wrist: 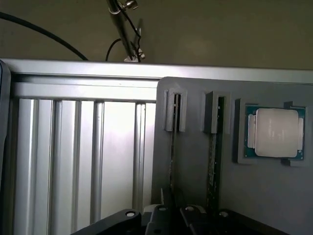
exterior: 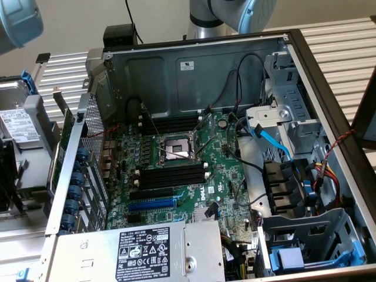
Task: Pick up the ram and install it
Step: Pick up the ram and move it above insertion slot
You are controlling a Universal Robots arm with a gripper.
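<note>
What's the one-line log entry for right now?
claw: at dark green ram strip farther from silver processor chip | ram: upright in grey plastic holder | long black memory slots: empty

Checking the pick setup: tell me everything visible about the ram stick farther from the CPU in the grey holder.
That ram shows edge-on as a long, thin, dark strip, standing on edge in a narrow slot of the grey holder. Raised grey guides flank its far end; its near end runs in under the black gripper. Contact there cannot be told.
</note>
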